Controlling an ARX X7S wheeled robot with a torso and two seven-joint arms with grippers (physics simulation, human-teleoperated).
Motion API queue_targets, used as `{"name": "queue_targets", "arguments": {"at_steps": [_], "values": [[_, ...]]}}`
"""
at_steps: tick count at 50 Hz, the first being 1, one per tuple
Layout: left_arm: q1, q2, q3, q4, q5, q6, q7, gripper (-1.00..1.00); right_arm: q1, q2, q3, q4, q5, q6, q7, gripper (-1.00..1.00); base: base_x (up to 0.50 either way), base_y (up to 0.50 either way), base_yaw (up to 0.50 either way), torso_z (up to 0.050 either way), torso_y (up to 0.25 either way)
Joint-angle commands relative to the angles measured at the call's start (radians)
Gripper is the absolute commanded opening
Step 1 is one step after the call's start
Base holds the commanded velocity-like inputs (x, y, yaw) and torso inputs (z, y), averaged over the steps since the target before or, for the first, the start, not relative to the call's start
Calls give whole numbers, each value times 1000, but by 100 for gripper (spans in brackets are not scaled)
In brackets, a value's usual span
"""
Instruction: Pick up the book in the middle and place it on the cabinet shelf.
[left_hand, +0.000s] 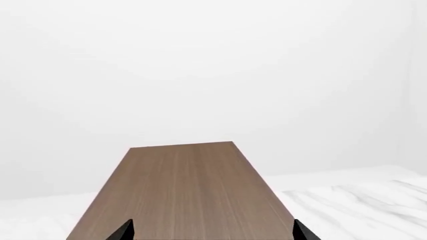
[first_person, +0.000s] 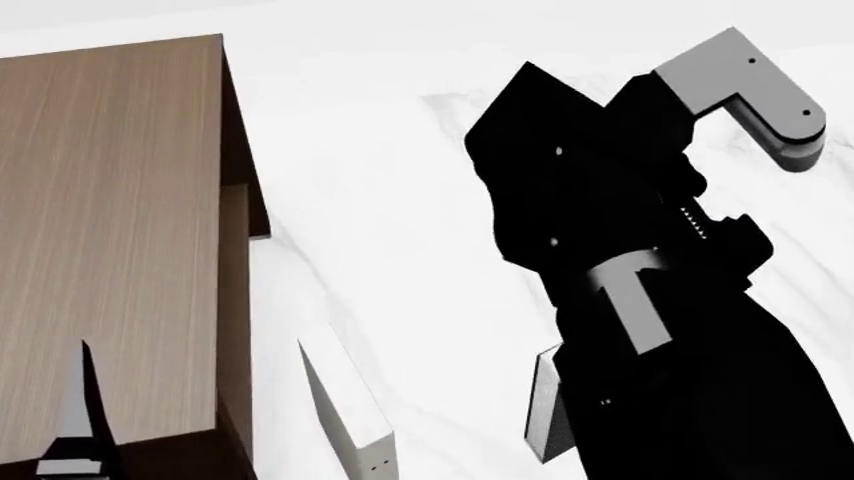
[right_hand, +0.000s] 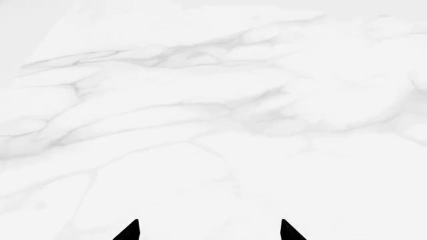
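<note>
The left gripper (left_hand: 212, 235) hovers over the cabinet (left_hand: 183, 190) with fingers (left_hand: 123, 231) wide and empty, while the right gripper (right_hand: 208, 235), fingers also wide, faces only bare marble bench (right_hand: 213, 125), so the book seems not yet fetched.

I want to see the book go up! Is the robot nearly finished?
Not that I can see. Done: nothing shows; the cabinet top is bare and the grey book is still on the marble surface. In hand: nothing; the left end effector is open above the cabinet, the right end effector open above the marble surface. Left: grasping the book and shelving it.
</note>
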Motion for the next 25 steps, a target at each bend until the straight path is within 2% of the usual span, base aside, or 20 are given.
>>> {"name": "queue_targets", "arguments": {"at_steps": [1, 25], "values": [[4, 16, -26, 1, -15, 17, 37, 100, -34, -15, -57, 14, 115, 29, -52, 100, 0, 0, 0, 0, 0], [0, 5, -22, 3, -34, 25, 27, 100, -83, -16, -204, 0, 320, 56, -158, 100, 0, 0, 0, 0, 0]]}}
